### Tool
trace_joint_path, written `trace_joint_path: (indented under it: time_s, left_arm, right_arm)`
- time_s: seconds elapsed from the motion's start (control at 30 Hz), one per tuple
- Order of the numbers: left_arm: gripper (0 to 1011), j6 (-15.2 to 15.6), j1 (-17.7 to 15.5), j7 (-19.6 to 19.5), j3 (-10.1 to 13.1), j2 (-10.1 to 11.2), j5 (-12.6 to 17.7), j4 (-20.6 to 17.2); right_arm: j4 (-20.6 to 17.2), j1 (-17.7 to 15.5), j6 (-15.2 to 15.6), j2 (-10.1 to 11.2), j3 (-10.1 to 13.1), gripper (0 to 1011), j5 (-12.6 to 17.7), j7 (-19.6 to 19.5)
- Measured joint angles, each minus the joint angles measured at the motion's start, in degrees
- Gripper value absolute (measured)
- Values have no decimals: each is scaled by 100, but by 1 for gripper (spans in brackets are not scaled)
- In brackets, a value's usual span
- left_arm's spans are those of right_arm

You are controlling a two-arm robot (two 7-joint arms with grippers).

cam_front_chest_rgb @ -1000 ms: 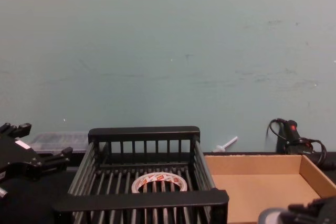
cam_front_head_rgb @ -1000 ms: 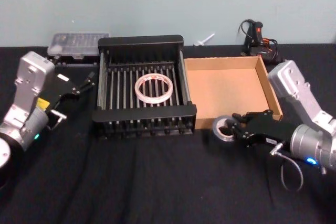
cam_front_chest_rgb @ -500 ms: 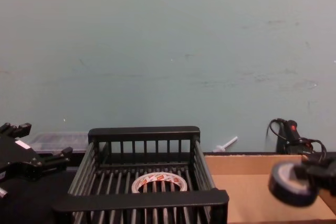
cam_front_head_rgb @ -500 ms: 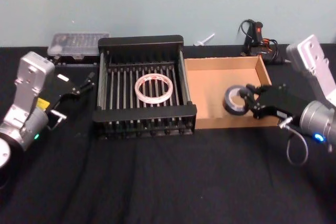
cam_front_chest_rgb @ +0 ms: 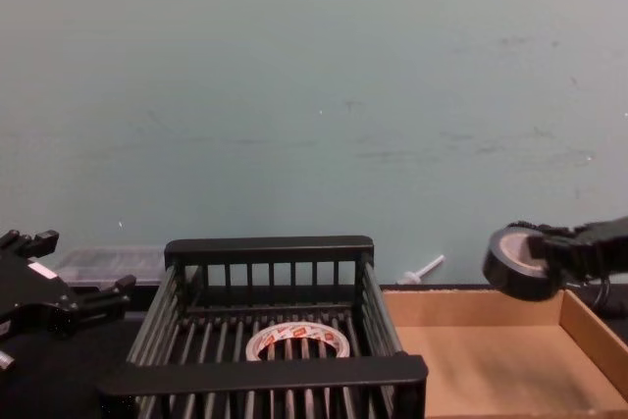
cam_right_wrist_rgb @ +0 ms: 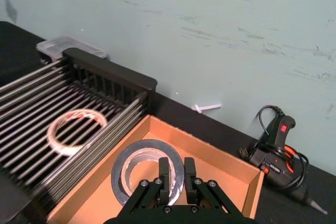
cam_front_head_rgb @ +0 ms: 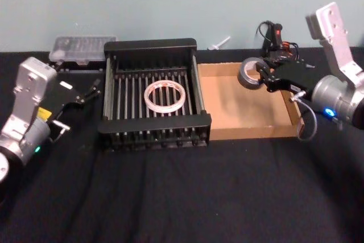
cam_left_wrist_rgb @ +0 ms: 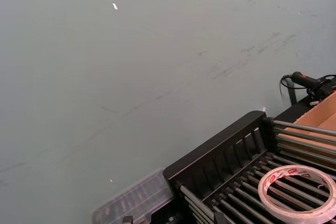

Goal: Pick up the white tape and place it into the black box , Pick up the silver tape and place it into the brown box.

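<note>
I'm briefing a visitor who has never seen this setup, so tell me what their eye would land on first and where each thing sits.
First, the right gripper holding the silver tape in the air above the far side of the brown box. Next, the white tape lying flat on the slatted floor of the black box, just left of the brown box. The left gripper rests off to the left of the black box.

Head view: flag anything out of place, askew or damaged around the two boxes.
Nothing stands out. The white tape lies flat on the slatted floor of the black box. The right gripper holds the silver tape in the air over the brown box, not yet set down. The left gripper is beside the black box.
</note>
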Motion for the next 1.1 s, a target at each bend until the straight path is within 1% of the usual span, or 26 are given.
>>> trace_joint_path:
  time_s: [0.1, 0.13, 0.17, 0.23, 0.27, 0.3, 0.33, 0.47, 0.57, 0.77, 0.9, 1.1]
  left_arm:
    - [1001, 0, 0, 0, 0, 0, 0, 0]
    - [1002, 0, 0, 0, 0, 0, 0, 0]
    - [1001, 0, 0, 0, 0, 0, 0, 1]
    - [1001, 0, 0, 0, 0, 0, 0, 1]
    - [1001, 0, 0, 0, 0, 0, 0, 0]
    - [1001, 0, 0, 0, 0, 0, 0, 0]
    - [1001, 0, 0, 0, 0, 0, 0, 0]
    - [1001, 0, 0, 0, 0, 0, 0, 0]
    - [1001, 0, 0, 0, 0, 0, 0, 0]
    - [1001, 0, 0, 0, 0, 0, 0, 0]
    - [1001, 0, 0, 0, 0, 0, 0, 0]
    - [1001, 0, 0, 0, 0, 0, 0, 0]
  right_arm:
    - [462, 344, 10, -219, -85, 172, -66, -11]
    - [462, 344, 10, -219, -85, 172, -66, -11]
    - [657, 481, 17, -308, -116, 173, -94, -19]
    - [852, 602, 21, -390, -145, 173, -123, -28]
    - [1059, 733, 22, -480, -169, 173, -152, -40]
    - [1147, 783, 22, -515, -179, 173, -163, -43]
    - [1375, 916, 21, -610, -207, 172, -200, -49]
    - [1738, 1110, 17, -755, -254, 173, -260, -56]
    - [2131, 1293, 17, -904, -304, 173, -341, -68]
    - [2548, 1446, 17, -1061, -330, 172, -460, -70]
    - [2631, 1468, 21, -1097, -343, 172, -540, -60]
    - [2625, 1469, 22, -1093, -340, 173, -539, -57]
